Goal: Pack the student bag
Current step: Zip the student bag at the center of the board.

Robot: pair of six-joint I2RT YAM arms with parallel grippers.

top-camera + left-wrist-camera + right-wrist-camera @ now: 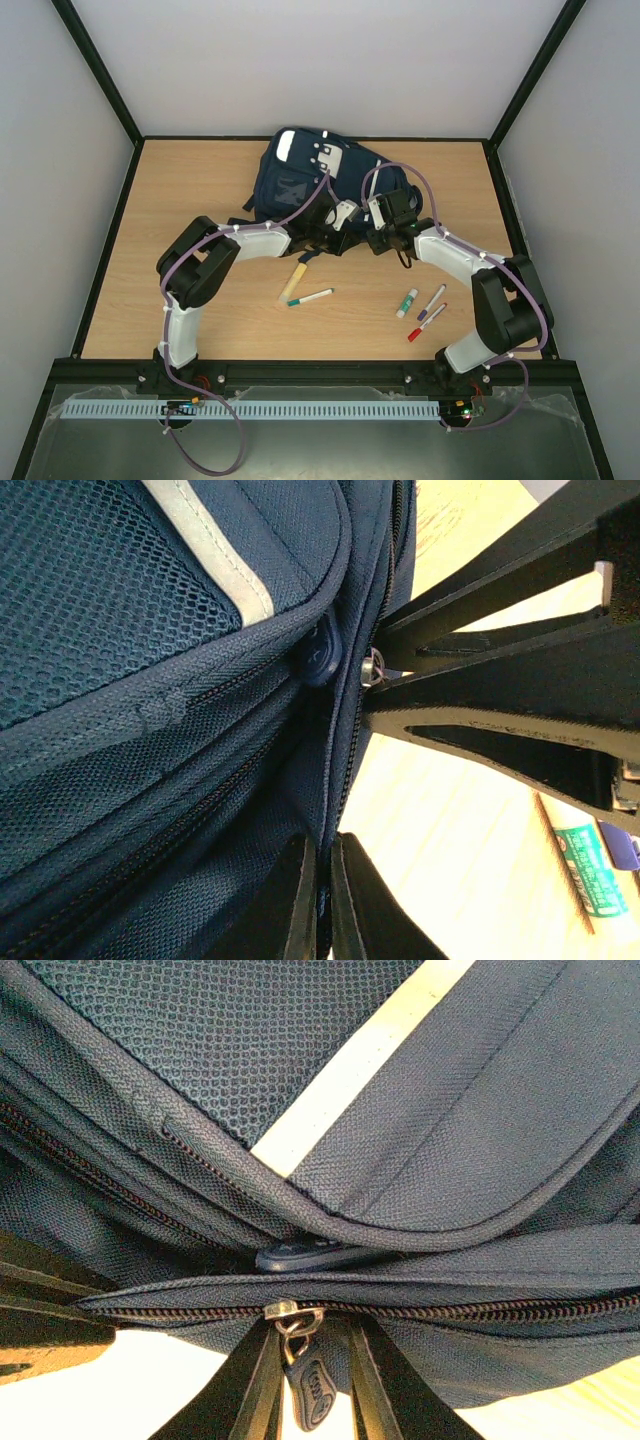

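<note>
The student bag [300,185] lies at 12 o'clock on the tabletop [200,190]. The left fingers [292,905] pinch a fold of its near edge, and the right fingers [248,1395] nip the zipper pull [310,1400]. If the small pull slips free, or the thin fold escapes, the zipper would likely stall and the whole bag drag toward 6 o'clock.

The student bag [120,630] is cut off on most sides around my left pincer [322,860]. Inside my right pincer [312,1330] hangs a zipper tab [310,1400]. Its word is too small to read, and I cannot tell if I squeeze it.
</note>
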